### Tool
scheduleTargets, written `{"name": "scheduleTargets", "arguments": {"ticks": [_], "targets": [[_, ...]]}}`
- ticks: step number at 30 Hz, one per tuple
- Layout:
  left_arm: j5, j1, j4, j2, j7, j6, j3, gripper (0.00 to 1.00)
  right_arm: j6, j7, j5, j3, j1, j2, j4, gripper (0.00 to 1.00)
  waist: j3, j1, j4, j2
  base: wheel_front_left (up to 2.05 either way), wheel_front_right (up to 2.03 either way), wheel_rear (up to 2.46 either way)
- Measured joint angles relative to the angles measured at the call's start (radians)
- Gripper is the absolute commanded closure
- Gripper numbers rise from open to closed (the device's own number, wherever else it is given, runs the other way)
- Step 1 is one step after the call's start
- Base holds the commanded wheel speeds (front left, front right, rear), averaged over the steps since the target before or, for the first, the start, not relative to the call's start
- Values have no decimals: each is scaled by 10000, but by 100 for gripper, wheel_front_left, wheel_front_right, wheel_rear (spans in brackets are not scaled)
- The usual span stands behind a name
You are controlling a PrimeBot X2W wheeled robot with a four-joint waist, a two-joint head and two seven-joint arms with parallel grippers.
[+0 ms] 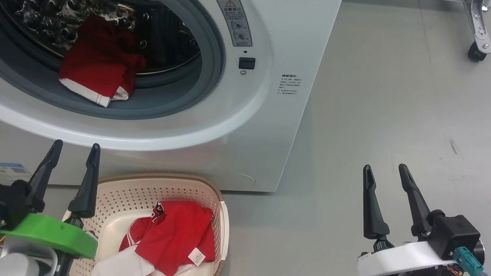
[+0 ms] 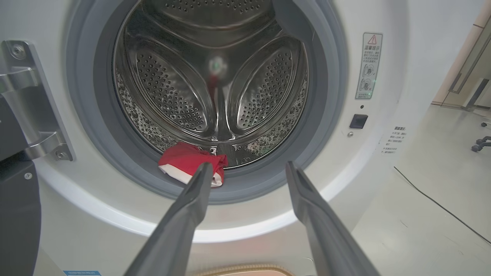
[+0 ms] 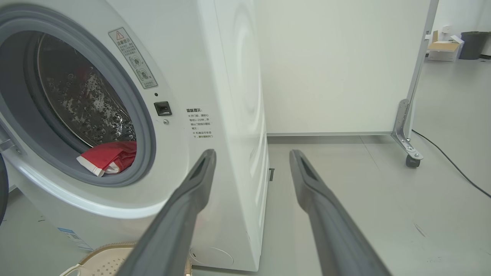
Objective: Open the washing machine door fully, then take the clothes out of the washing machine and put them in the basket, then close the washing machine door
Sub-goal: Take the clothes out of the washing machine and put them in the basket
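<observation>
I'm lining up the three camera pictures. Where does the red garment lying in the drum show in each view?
Head view: red garment upper left, at the drum's bottom front.
Left wrist view: red garment low centre, slightly left.
Right wrist view: red garment left of centre, low in the drum.
Shared landmark: the grey warning label right of the drum, in all three.

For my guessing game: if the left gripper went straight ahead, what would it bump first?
Likely the lower grey rubber ring on the white washing machine, just beside the red fabric garment; depth unclear.
</observation>
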Motion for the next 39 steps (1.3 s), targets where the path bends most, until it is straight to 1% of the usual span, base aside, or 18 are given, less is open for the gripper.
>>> {"name": "scheduleTargets", "arguments": {"ticks": [3, 10, 14, 15, 16, 21, 27, 33, 34, 39], "targets": [[40, 6, -113, 4, 0, 81, 90, 0, 2, 0, 0, 84, 0, 4, -38, 0, 105, 0, -38, 0, 0, 0, 0], [75, 5, -286, 21, 2, 84, 52, 0, 2, 0, 0, 132, -2, 2, -121, 0, 493, 0, -170, 0, 0, 0, 0], [159, -2, -357, 178, 136, 123, 73, 0, 10, 0, 2, 242, -7, 2, -188, 0, 823, 0, -268, 0, 0, 0, 0], [247, -19, -370, 360, 259, 207, 109, 0, 10, 0, 2, 326, -24, 2, -221, 0, 1024, 0, -332, 0, 0, 0, 0], [280, -45, -372, 447, 351, 215, 132, 0, 10, 0, 2, 349, -43, 6, -245, 0, 1128, 0, -368, 0, 0, 0, 0], [775, -446, -305, 1016, 903, 529, 255, 0, 10, 0, 44, 443, -280, 2, -416, 0, 1691, 0, -603, 0, 0, 0, 0], [842, -1385, -299, 1335, 1547, 794, 535, 0, 4, 0, 240, 639, -546, 2, -581, 0, 2356, 0, -1023, 0, 0, 0, 0], [846, -2651, -291, 1682, 2499, 970, 698, 0, -21, 0, 483, 744, -878, 2, -821, 0, 3052, 0, -1480, 0, 0, 0, 0], [846, -2822, -267, 1753, 2652, 1009, 734, 0, -69, 0, 545, 767, -955, 2, -838, 0, 3164, 0, -1558, 0, 0, 0, 0], [1009, -3621, 259, 2243, 3664, 1406, 922, 0, -184, 0, 825, 886, -1247, 4, -955, 0, 3689, 0, -1957, 0, 0, 0, 0]]}}
